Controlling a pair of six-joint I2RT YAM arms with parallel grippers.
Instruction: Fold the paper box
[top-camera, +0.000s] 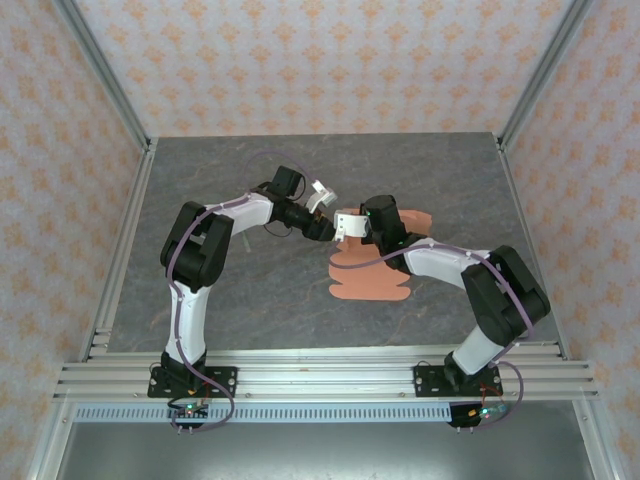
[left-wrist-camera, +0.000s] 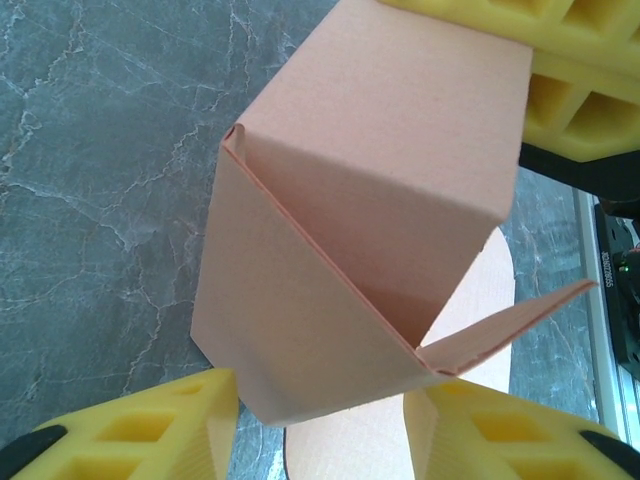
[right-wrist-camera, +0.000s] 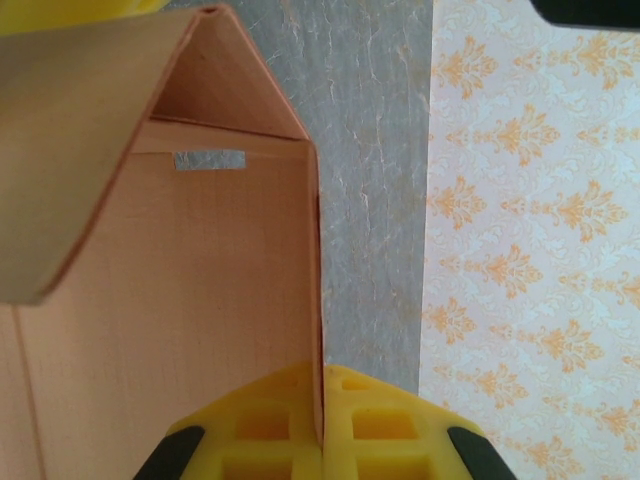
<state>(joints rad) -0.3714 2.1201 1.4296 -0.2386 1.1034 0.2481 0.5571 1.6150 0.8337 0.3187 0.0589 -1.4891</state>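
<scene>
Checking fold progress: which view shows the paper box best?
Left wrist: the paper box shows raised walls and an open flap close up. Right wrist shows one wall pinched in the right gripper; top external, mainly flat flaps.

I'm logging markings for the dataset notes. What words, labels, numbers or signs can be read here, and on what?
No text can be read.
On the paper box: plain card, no print.
On the black part at the right edge of the left wrist view: one line of small white characters, too small and blurred to read.
On the wallpaper: an ornament pattern, no words.
</scene>
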